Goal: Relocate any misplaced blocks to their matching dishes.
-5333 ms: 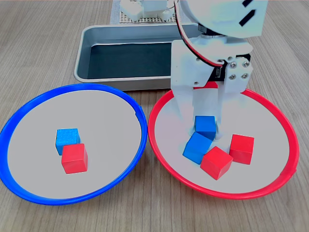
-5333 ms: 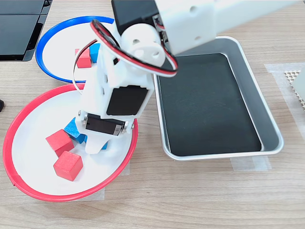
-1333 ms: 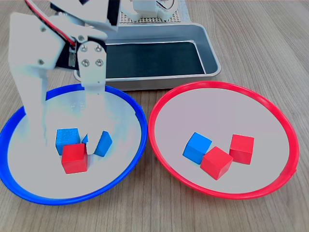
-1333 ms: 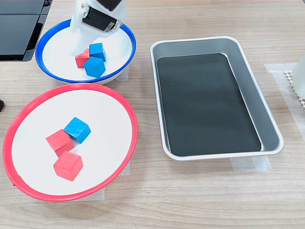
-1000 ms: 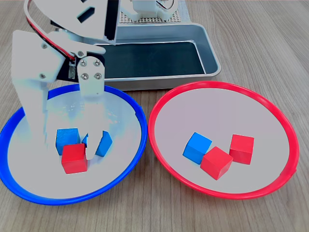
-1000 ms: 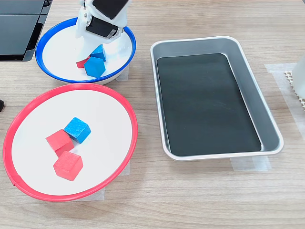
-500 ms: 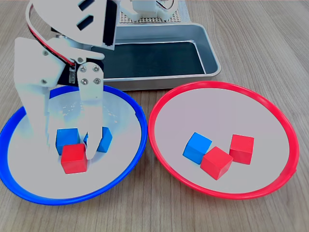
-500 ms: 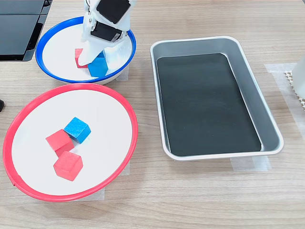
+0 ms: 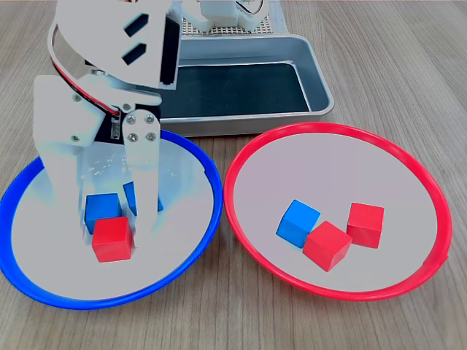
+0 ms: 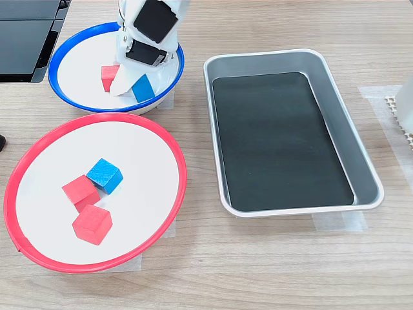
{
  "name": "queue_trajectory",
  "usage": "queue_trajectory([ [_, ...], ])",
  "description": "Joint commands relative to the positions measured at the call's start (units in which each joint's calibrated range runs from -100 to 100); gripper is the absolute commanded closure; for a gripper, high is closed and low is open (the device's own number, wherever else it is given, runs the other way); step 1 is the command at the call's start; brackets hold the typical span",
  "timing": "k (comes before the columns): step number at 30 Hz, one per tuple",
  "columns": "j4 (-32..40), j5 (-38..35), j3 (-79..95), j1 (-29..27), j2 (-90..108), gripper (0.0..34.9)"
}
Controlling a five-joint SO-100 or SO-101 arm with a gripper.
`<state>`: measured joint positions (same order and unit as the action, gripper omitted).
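Your end effector point(image 9: 109, 211) is down inside the blue dish point(image 9: 182, 251), jaws apart and holding nothing. In the first exterior view one finger stands on the left of a blue cube point(image 9: 100, 208) and the other on its right, so that cube sits between them. A second blue cube point(image 9: 132, 197) lies just behind the right finger, partly hidden by it; in the second exterior view it shows as a blue face point(image 10: 144, 87) just right of the white fingertip.

Both blue cubes belong here, so the open stance reads more like a release or a repositioning than a grab meant for either of them.

The misplaced piece in this dish is the red cube point(image 9: 112, 238). It lies at the near side of the cluster, touching the first blue cube's front edge, just below and slightly right of the gap between the fingers rather than inside it. You would need to shift toward the camera before closing, and the tight packing leaves little room for a finger between red and blue.

In the red dish point(image 9: 408, 281), a third blue cube point(image 9: 298, 222) leans against one of the two red cubes point(image 9: 327, 245); the other point(image 9: 365, 224) sits just right. That blue one also needs moving. The tray point(image 9: 317, 80) on the tabletop point(image 9: 408, 73) takes no part.
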<state>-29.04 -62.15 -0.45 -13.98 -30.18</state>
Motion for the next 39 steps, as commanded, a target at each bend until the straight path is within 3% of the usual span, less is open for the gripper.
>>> queue_trajectory([
  [1, 0.6, 0.83, -1.69, 0.57, 0.12, 21.3],
  [12, -5.42, 2.25, -12.15, 1.61, -5.26, 22.3],
  [39, -6.74, 2.44, -8.88, 0.76, -4.75, 23.1],
])
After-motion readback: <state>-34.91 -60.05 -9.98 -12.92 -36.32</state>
